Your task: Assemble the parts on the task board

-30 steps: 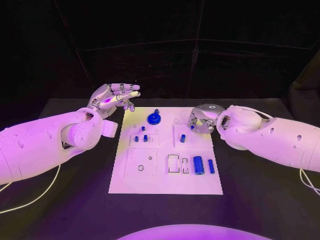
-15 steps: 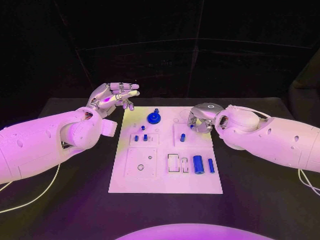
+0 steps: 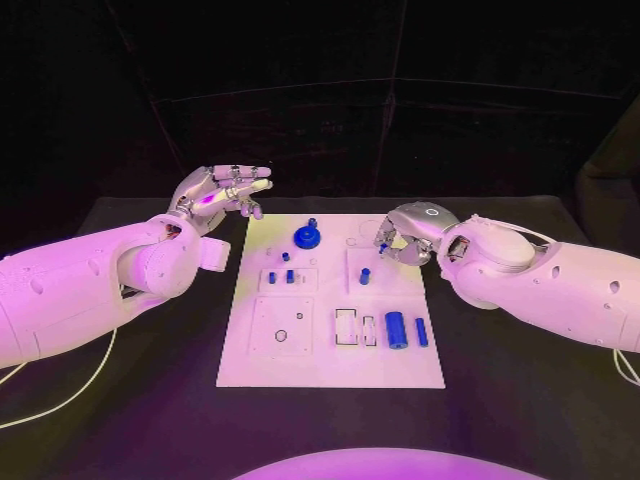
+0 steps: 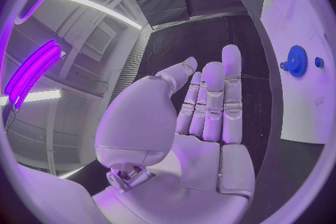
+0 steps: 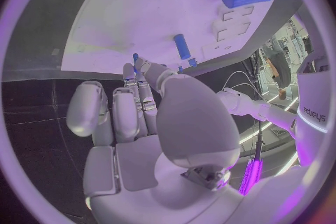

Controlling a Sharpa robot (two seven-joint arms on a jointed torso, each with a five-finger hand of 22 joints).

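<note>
The right hand (image 3: pixel 407 235) pinches a small blue peg (image 5: pixel 135 57) just above the task board (image 3: pixel 263 360); a loose pinch could drop it. The left hand (image 3: pixel 222 192) hangs open beside.

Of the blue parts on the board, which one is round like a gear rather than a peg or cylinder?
The blue gear at the far middle of the task board, nearer the left hand. It is a toothed disc; the others are plain pegs and cylinders.
</note>
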